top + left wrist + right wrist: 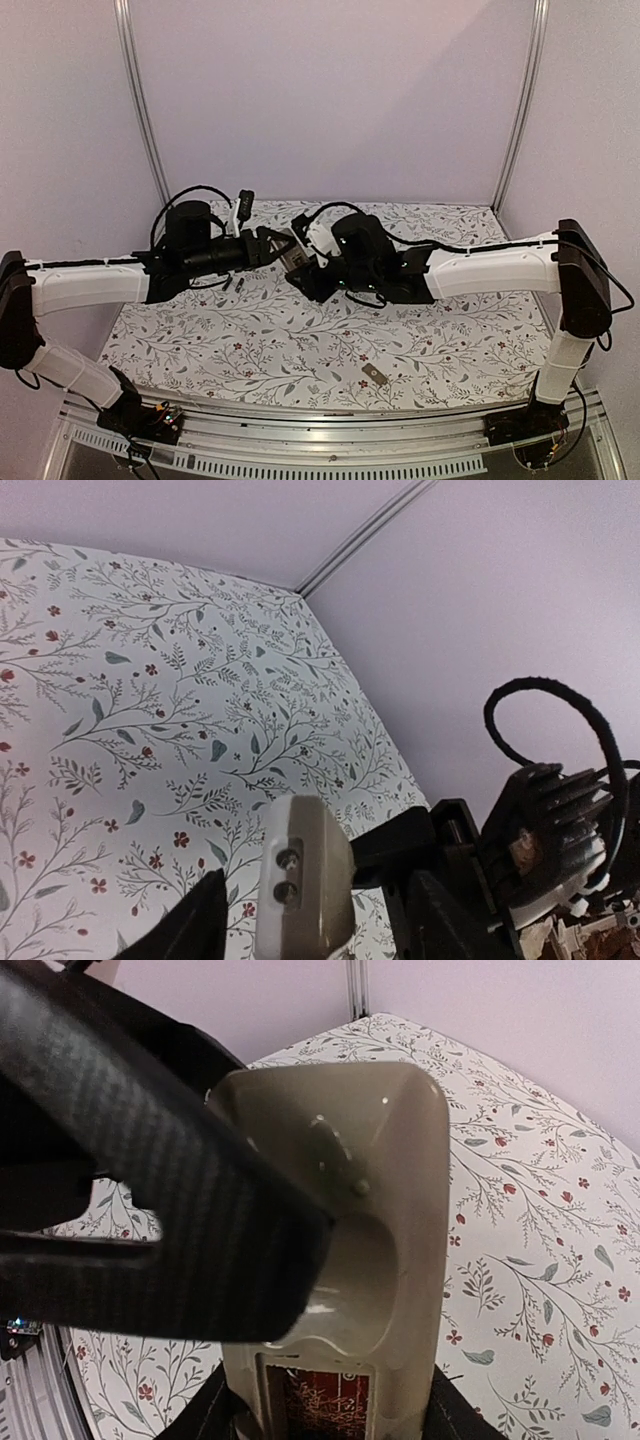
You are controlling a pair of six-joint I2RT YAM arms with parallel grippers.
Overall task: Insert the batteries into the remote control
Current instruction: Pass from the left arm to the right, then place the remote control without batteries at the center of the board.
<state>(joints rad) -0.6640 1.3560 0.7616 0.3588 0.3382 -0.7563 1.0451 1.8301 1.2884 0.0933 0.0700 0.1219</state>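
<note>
Tan-grey remote control (400, 1260) — half hidden behind left jaws, apart; right jaws tight on it

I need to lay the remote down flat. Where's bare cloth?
Widest bare floral tablecloth: the near-left stretch, bordered by the left arm, the near edge and the small flat grey cover piece. Also right of that piece, before the right forearm. Crowded: centre-back, where both jaws meet at the slim tan-grey remote control, two tiny dark batteries nearby.
</note>
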